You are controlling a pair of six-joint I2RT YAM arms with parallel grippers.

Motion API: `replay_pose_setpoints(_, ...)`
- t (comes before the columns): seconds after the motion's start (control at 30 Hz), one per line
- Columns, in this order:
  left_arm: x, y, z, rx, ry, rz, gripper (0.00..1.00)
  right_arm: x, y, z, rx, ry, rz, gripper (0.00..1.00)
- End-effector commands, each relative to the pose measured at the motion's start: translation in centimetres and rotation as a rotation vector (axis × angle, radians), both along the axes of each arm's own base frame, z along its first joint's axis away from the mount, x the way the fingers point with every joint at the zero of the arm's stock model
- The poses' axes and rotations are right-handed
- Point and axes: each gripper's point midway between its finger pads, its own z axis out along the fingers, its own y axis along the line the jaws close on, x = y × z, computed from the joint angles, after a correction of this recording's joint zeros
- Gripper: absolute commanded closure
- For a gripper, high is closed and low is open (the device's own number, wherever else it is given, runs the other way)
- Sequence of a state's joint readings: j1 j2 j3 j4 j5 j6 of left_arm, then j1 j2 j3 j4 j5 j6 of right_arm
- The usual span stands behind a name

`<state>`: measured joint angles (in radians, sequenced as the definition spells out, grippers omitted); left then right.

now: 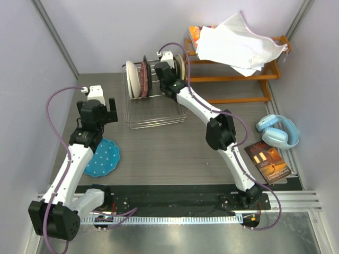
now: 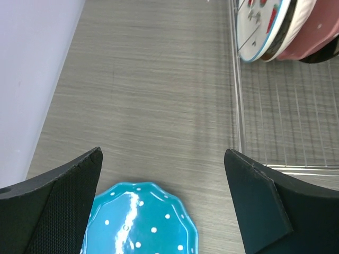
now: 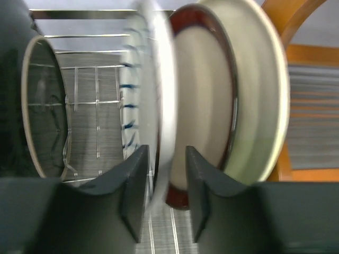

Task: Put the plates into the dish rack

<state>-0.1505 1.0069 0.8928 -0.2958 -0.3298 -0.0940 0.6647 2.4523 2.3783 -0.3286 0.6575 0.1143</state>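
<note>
1 blue plate (image 1: 103,157) lies flat, well apart from dish rack (image 1: 159,114).

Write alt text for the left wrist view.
The open left gripper hovers over a blue white-dotted plate lying flat on the grey table. At upper right, the wire dish rack holds several plates standing on edge.

The left arm (image 1: 71,159) and right arm (image 1: 233,153) have white links with black joint housings; a purple cable (image 1: 51,103) loops along each. Their fingers (image 2: 58,206) are matte black wedges.
</note>
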Motion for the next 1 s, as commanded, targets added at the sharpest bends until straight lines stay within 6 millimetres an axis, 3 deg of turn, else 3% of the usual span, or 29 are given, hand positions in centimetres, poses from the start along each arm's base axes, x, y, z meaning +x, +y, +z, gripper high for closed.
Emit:
replay_pose_setpoints(0.0, -0.6, 0.6, 0.7, -0.013, -0.024, 0.051, 0.03, -1.0, 0.9, 6.9, 0.106, -0.116, 0.030, 0.53)
replay_pose_setpoints(0.1, -0.6, 1.0, 0.9, 0.002, -0.031, 0.068, 0.03, -2.6, 0.0, 6.8, 0.081, -0.076, 0.049, 0.46)
replay_pose_setpoints(0.13, -0.7, 1.3, 1.3, 0.019, -0.036, 0.075, 0.03, -3.8, -0.8, 9.7, 0.092, -0.103, 0.060, 0.45)
replay_pose_setpoints(0.17, -0.9, 1.4, 1.3, 0.030, -0.022, 0.077, 0.02, -4.7, -1.0, 8.3, 0.062, -0.063, 0.092, 0.43)
replay_pose_setpoints(0.2, -1.1, 1.7, 1.7, 0.035, -0.024, 0.089, 0.02, -5.5, -1.3, 8.8, 0.052, -0.058, 0.118, 0.39)
replay_pose_setpoints(0.23, -1.2, 2.1, 2.4, 0.034, -0.038, 0.110, 0.02, -7.1, -2.0, 12.0, 0.043, -0.092, 0.166, 0.36)
replay_pose_setpoints(0.27, -1.4, 2.2, 2.8, 0.032, -0.044, 0.112, 0.02, -8.6, -0.4, 10.0, 0.023, -0.035, 0.320, 0.32)
replay_pose_setpoints(0.3, -1.5, 2.5, 3.6, 0.027, -0.061, 0.115, 0.02, -9.9, 0.1, 10.6, 0.002, -0.034, 0.416, 0.29)
replay_pose_setpoints(0.33, -1.3, 2.4, 5.5, 0.027, -0.101, 0.105, 0.02, -11.9, 0.2, 12.8, -0.024, -0.070, 0.528, 0.27)
replay_pose_setpoints(0.37, -1.1, 2.3, 6.6, 0.032, -0.120, 0.099, 0.01, -14.3, 1.7, 11.1, -0.019, -0.021, 0.693, 0.26)
replay_pose_setpoints(0.4, -0.7, 2.4, 7.6, 0.040, -0.133, 0.094, 0.01, -16.4, 2.7, 10.9, -0.011, -0.007, 0.817, 0.25)
replay_pose_setpoints(0.43, -0.3, 2.4, 8.6, 0.050, -0.147, 0.085, 0.01, -18.8, 2.7, 12.4, -0.016, -0.032, 0.924, 0.25)
replay_pose_setpoints(0.47, 0.1, 2.2, 11.6, 0.069, -0.194, 0.054, 0.00, -20.5, 2.9, 10.4, -0.034, 0.019, 1.010, 0.25)
replay_pose_setpoints(0.5, 0.8, 2.4, 12.0, 0.107, -0.180, 0.036, 0.01, -23.4, 4.2, 10.2, 0.022, 0.047, 1.168, 0.25)
replay_pose_setpoints(0.53, 1.1, 2.4, 12.6, 0.141, -0.172, 0.016, 0.00, -25.0, 4.5, 9.9, 0.051, 0.071, 1.239, 0.25)
replay_pose_setpoints(0.57, 1.2, 2.4, 15.2, 0.181, -0.205, -0.001, 0.00, -27.0, 5.0, 8.4, 0.078, 0.136, 1.328, 0.27)
replay_pose_setpoints(0.63, 1.6, 2.7, 16.3, 0.208, -0.196, -0.001, 0.01, -29.6, 6.3, 6.5, 0.116, 0.220, 1.428, 0.38)
replay_pose_setpoints(0.67, 1.5, 3.0, 17.2, 0.214, -0.208, 0.006, 0.01, -31.4, 7.7, 3.8, 0.109, 0.318, 1.479, 0.41)
replay_pose_setpoints(0.7, 1.1, 3.4, 19.6, 0.217, -0.251, 0.021, 0.01, -32.4, 8.5, 2.7, 0.095, 0.355, 1.515, 0.48)
replay_pose_setpoints(0.77, 0.3, 4.6, 20.5, 0.218, -0.241, 0.050, 0.00, -34.8, 10.9, 1.0, 0.095, 0.415, 1.581, 0.52)
replay_pose_setpoints(0.8, -0.3, 5.1, 21.3, 0.203, -0.253, 0.069, 0.00, -35.7, 12.1, -0.6, 0.082, 0.442, 1.607, 0.63)
replay_pose_setpoints(0.83, -1.1, 5.8, 20.5, 0.201, -0.220, 0.090, 0.01, -36.1, 13.0, -1.5, 0.055, 0.438, 1.619, 0.68)
replay_pose_setpoints(0.87, -3.0, 7.7, 20.6, 0.201, -0.223, 0.173, 0.01, -36.5, 14.1, -1.5, 0.027, 0.412, 1.642, 0.71)
replay_pose_setpoints(0.9, -4.1, 8.8, 19.9, 0.150, -0.227, 0.254, 0.00, -38.3, 15.8, -3.6, -0.015, 0.443, 1.682, 0.75)
replay_pose_setpoints(0.93, -5.4, 9.8, 17.1, 0.143, -0.150, 0.308, 0.00, -38.5, 16.5, -4.3, -0.041, 0.452, 1.683, 0.76)
replay_pose_setpoints(0.97, -7.6, 10.5, 16.9, 0.129, -0.154, 0.338, 0.01, -38.6, 18.0, -3.2, -0.035, 0.416, 1.701, 0.76)
